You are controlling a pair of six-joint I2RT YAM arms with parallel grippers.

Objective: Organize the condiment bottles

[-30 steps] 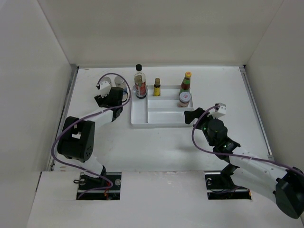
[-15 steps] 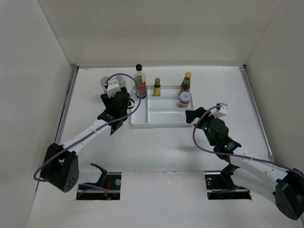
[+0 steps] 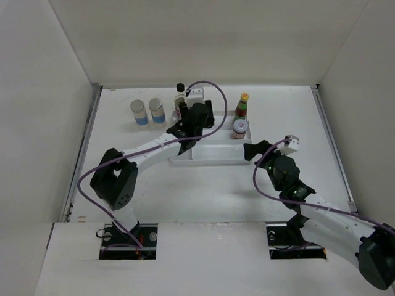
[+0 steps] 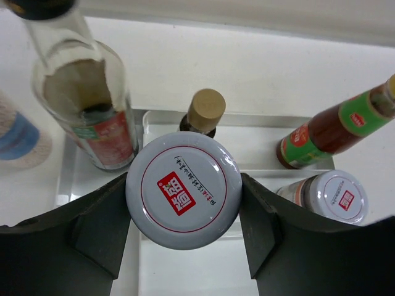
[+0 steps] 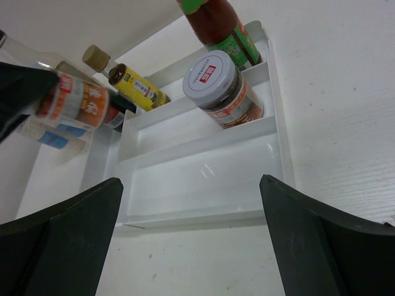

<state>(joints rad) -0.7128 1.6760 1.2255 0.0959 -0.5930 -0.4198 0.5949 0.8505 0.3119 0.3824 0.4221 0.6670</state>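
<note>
I've got the left gripper (image 4: 183,206) clamped on a white-lidded jar (image 4: 183,185), with a tan-capped bottle (image 4: 205,111) just beyond it. The right gripper (image 5: 191,209) has its fingers spread wide, tray (image 5: 203,185) straight ahead.

The scene is lit brightly and evenly from above, and the light is diffused by the pale walls. Only faint, soft-edged shadows are cast under the arms on the white tabletop (image 3: 203,185).

In the left wrist view the jar with a round white lid and red logo (image 4: 183,189) is rendered sharply. The left gripper's dark fingers (image 4: 92,234) are blurred and underexposed. The tall clear glass bottle with a red label (image 4: 86,105) and the red sauce bottle with a green neck (image 4: 333,126) are splayed outward by wide-angle distortion.

Pale reflections are caught on the glossy white divided tray (image 5: 203,166). The right gripper's dark fingers (image 5: 62,240) are shown as soft silhouettes.
</note>
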